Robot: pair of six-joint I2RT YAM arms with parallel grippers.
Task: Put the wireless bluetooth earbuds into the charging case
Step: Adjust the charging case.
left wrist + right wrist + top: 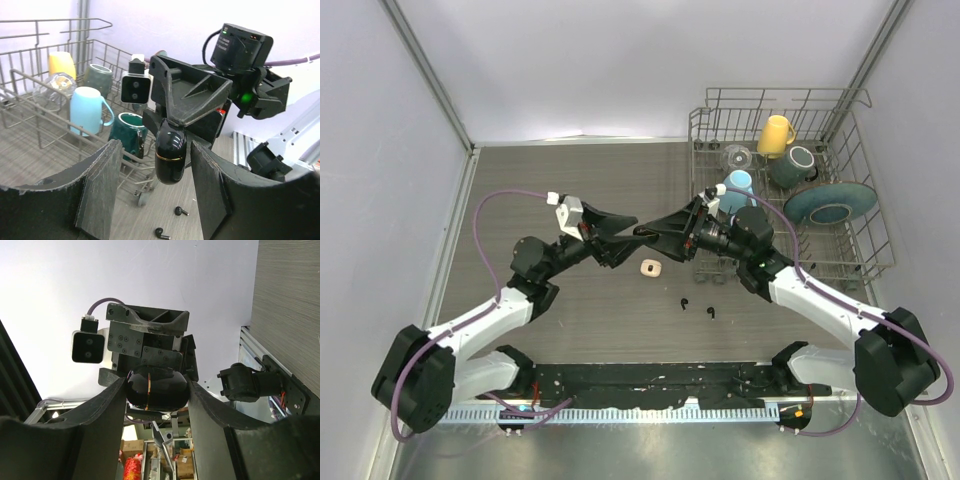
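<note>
The case [170,157], a glossy black pod with a thin gold seam, is up in the air over the middle of the counter [570,180], not resting on it. The right hand [658,232] is clamped on it, one finger [107,410] pressed to each flank. The left hand [628,231] faces it with its jaws apart, and its fingers [100,185] stand either side of the pod without touching.

The seam looks shut, so I judge this step to be a second grip to pass the case over or work the lid. To do it well:

- Line the left pads up on the free half of the pod, clear of the seam and of the right fingers, so the two grips do not fight.
- Close slowly. The shell is smooth and rounded, so an off-centre pinch would probably squirt it out.
- Keep the right grip until the left is firm.

From the case in the top view, two black buds [683,303] lie on the counter at 5 o'clock. A cream piece [651,267] lies nearer at 6 o'clock, too small to tell whether it is the white pair. The rack [865,250] sits at 3 o'clock, so keep the right elbow off it
</note>
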